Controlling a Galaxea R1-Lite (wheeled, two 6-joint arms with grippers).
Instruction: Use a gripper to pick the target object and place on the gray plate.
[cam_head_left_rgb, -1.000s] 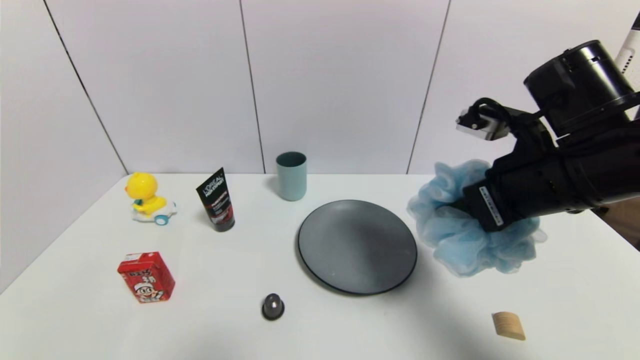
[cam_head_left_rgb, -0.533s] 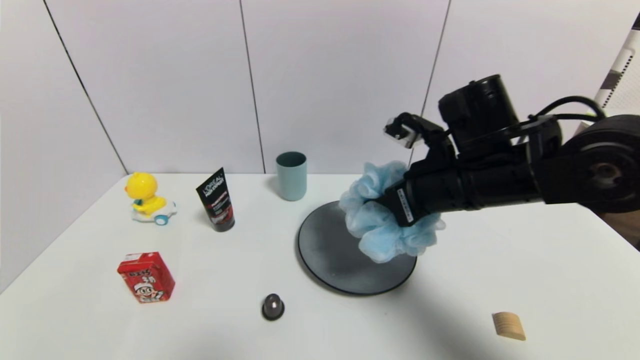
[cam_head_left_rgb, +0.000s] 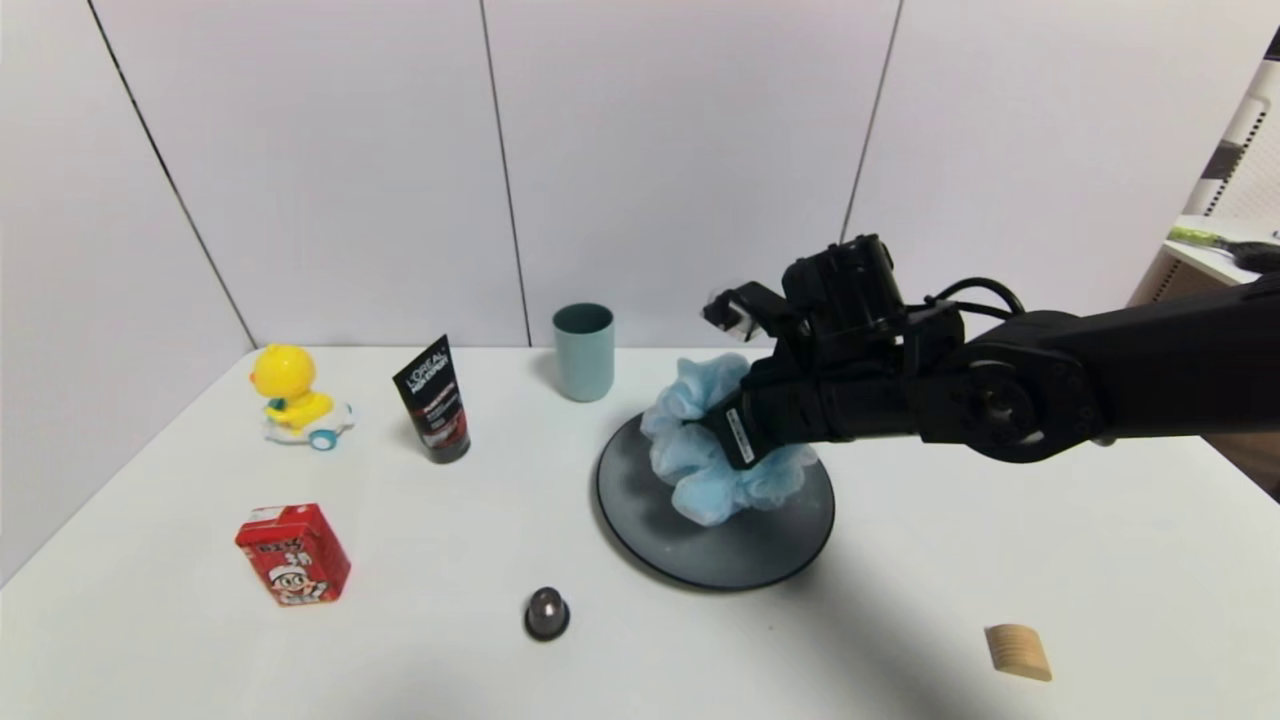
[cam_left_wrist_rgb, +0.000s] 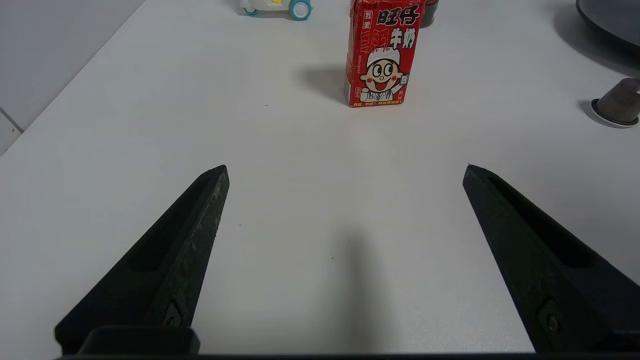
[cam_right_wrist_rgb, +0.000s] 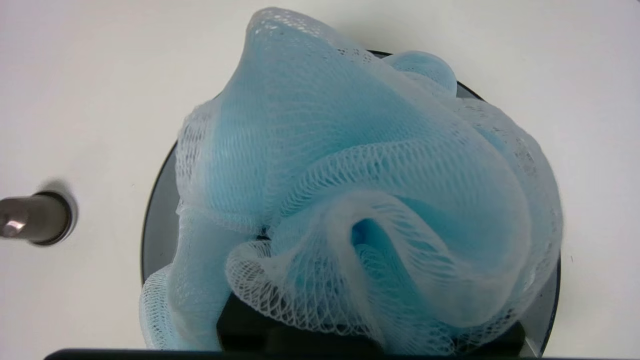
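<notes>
My right gripper (cam_head_left_rgb: 725, 440) is shut on the light blue mesh bath pouf (cam_head_left_rgb: 700, 450) and holds it over the middle of the gray plate (cam_head_left_rgb: 760, 550); the pouf's lower ruffles reach down to the plate. In the right wrist view the pouf (cam_right_wrist_rgb: 350, 190) fills the frame, hides the fingers and covers most of the plate (cam_right_wrist_rgb: 160, 220). My left gripper (cam_left_wrist_rgb: 345, 170) is open and empty, low over bare table, out of the head view.
A teal-gray cup (cam_head_left_rgb: 583, 351) stands behind the plate. A black tube (cam_head_left_rgb: 433, 401), a yellow duck toy (cam_head_left_rgb: 290, 396) and a red milk carton (cam_head_left_rgb: 292, 553) are on the left. A small metal dome (cam_head_left_rgb: 546, 612) and a wooden block (cam_head_left_rgb: 1017, 651) lie near the front.
My right gripper has carried the pouf leftward from right of the plate to over its middle, and lowered it.
</notes>
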